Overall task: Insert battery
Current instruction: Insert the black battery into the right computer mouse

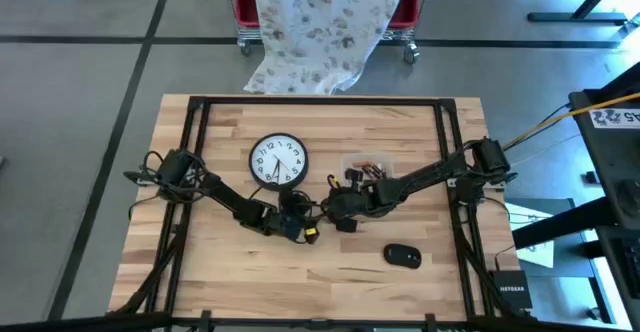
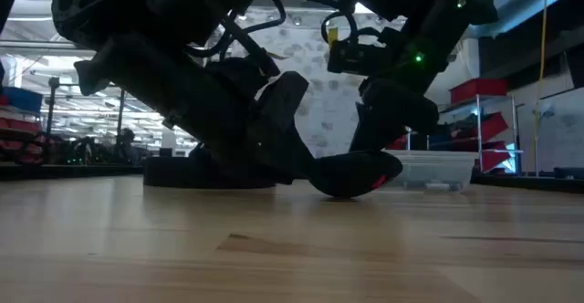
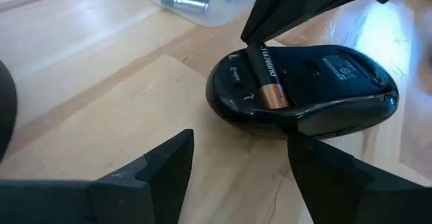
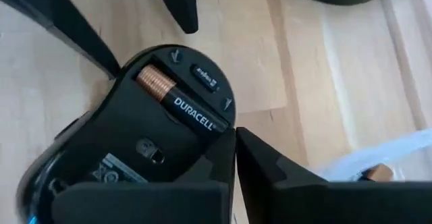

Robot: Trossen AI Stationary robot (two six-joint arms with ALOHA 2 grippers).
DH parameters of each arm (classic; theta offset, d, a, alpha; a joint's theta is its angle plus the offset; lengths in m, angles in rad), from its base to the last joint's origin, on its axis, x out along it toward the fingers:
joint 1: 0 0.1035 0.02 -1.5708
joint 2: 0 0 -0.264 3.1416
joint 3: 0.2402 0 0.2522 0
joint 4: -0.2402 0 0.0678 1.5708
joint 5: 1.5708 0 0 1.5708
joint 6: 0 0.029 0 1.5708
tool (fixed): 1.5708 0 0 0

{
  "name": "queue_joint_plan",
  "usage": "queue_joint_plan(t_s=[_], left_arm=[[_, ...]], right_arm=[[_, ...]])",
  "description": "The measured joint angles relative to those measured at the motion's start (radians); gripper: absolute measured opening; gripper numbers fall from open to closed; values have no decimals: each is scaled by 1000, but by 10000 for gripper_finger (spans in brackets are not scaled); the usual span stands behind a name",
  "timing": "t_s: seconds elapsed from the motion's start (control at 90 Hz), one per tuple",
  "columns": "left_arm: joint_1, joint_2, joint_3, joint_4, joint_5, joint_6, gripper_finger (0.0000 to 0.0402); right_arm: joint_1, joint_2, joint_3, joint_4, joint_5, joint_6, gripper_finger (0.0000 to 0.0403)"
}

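A black computer mouse (image 3: 317, 92) lies upside down on the wooden table (image 1: 210, 272), its battery bay open. A black-and-copper Duracell battery (image 4: 181, 106) lies slanted in the bay, and my right gripper (image 4: 235, 158) is shut against it. My left gripper (image 3: 243, 170) is open. Its two fingers stand on either side of the mouse's near end. In the high view both grippers meet near the table's middle, the left (image 1: 298, 226) and the right (image 1: 336, 212). My right gripper presses against the battery's black end (image 4: 214, 127) with its two closed fingertips, slanting down from above. The battery's copper end (image 3: 273, 97) rests low in the mouse's bay, and the black end is tilted up. My left gripper: I cannot tell whether its fingers touch the mouse.
A round white wall clock (image 1: 277, 162) lies behind the left gripper. A clear plastic box (image 1: 368, 165) with batteries stands behind the right gripper. A black oval piece (image 1: 403, 256) lies nearer the front edge. Free wood shows at the front left.
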Motion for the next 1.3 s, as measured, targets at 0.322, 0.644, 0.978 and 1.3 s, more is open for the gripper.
queue_joint_plan(t_s=[0.322, 0.644, 0.978, 1.3], left_arm=[[0, -2, 2, 10, -9, -1, 224], [5, 0, -1, -27, -24, 0, 224], [-2, 1, 0, -60, -30, -31, 224], [-6, 1, 0, -59, -26, -31, 224]], right_arm=[[6, 42, 0, 26, -61, -129, 0], [52, 14, 4, 24, -3, -157, 0], [85, -5, 7, 19, 15, -125, 0], [82, -6, 6, 12, -35, -97, 0]])
